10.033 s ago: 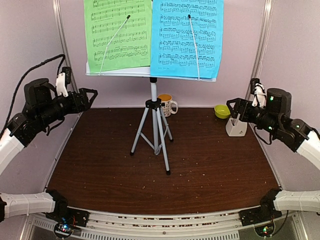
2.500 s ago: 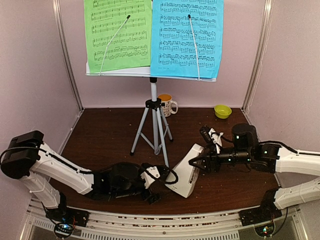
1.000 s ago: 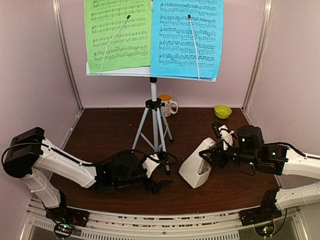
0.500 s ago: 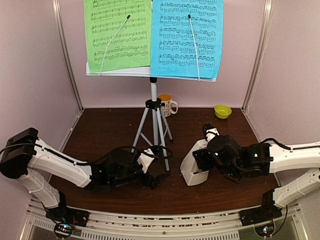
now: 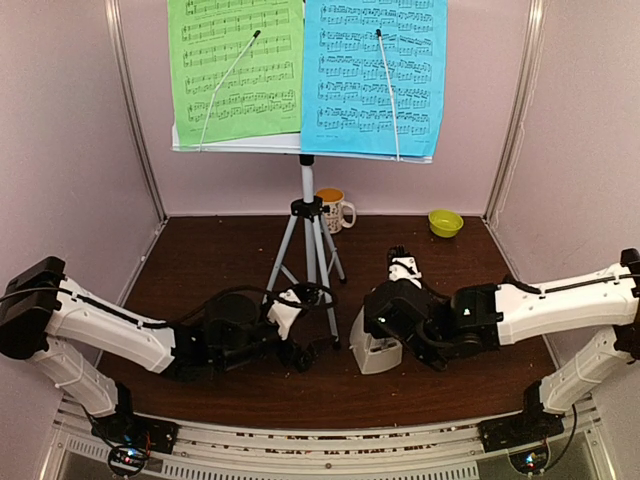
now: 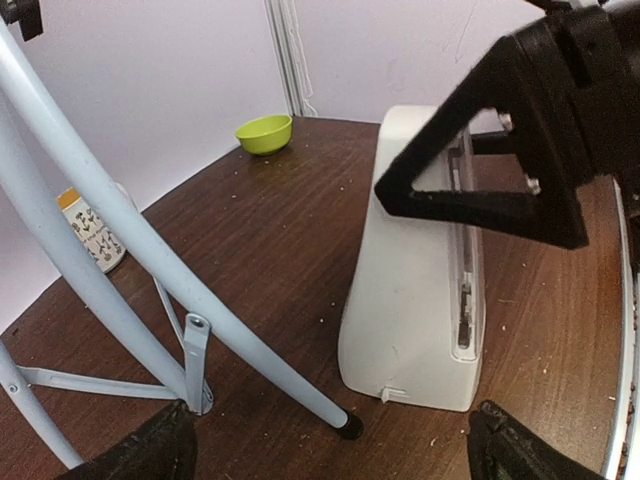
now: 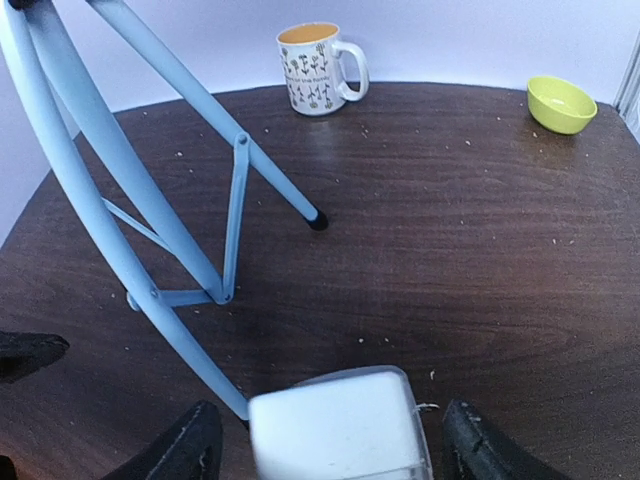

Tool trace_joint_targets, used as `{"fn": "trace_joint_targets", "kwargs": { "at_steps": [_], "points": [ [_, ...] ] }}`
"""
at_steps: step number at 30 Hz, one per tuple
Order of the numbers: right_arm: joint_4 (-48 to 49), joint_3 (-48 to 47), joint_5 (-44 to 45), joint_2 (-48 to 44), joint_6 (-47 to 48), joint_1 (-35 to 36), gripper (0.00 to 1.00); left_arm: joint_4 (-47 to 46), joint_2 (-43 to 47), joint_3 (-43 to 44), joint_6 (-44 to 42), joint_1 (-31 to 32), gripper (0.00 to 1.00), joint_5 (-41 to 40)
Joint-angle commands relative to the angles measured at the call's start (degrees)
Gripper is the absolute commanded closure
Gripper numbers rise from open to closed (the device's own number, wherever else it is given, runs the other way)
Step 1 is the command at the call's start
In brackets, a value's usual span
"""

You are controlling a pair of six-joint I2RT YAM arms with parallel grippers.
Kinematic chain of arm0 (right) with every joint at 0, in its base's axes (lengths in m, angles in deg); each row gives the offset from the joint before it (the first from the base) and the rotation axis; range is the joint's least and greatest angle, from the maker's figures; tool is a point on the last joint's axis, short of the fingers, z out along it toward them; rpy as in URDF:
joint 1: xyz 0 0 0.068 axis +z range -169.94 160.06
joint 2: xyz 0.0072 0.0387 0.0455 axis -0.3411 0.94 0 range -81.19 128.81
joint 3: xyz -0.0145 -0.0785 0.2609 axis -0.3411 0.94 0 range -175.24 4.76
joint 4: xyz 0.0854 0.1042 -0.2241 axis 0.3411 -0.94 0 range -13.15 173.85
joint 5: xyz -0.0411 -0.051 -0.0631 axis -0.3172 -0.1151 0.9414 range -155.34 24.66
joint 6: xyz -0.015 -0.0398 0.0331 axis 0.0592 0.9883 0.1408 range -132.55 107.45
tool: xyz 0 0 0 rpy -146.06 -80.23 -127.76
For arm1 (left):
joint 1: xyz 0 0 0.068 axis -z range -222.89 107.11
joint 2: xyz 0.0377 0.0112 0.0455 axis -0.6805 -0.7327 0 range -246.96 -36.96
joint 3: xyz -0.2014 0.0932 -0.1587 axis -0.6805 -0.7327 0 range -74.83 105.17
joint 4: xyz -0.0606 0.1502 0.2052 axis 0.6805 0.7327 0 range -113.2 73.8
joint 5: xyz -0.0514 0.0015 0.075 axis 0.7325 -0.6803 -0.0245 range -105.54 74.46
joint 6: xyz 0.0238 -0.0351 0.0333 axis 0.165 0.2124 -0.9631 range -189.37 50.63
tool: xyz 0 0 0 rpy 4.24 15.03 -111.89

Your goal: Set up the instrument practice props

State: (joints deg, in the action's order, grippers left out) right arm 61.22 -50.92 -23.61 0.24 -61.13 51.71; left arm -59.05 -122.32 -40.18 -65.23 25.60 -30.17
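Dark wood tabletop carries the metronome, upright between my right jaws, which sit parted just clear of its sides. Left jaws gape empty, facing it. Beyond both, the music stand holds the green sheet and blue sheet. I judge only backing off remains.

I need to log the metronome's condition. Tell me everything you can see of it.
The metronome is a white, plastic-looking pyramid with a flat top and a clear cover over one face. It stands upright on the dark wooden table, just beside the music stand's front tripod leg without touching it. The right gripper straddles its top, jaws open, a thin gap showing on each side. No damage shows.
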Motion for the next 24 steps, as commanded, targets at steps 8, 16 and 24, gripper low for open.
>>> {"fn": "trace_joint_targets", "kwargs": {
  "at_steps": [8, 16, 24],
  "points": [
    [7.66, 1.13, -6.27, -5.94, 1.72, -0.12, 0.0, -0.02, 3.75, -1.61, -0.62, -1.16, 0.03, 0.18],
    [20.45, 21.34, -27.76, -25.94, 7.07, -14.61, 0.0, 3.81, 3.7, -0.28, -1.04, -1.34, 0.07, 6.06],
    [18.03, 27.47, -37.12, -24.19, 8.32, -27.34, 0.3, 6.01, 0.08, 3.46, -0.64, -1.52, 0.38, 12.89]
  ]
}}
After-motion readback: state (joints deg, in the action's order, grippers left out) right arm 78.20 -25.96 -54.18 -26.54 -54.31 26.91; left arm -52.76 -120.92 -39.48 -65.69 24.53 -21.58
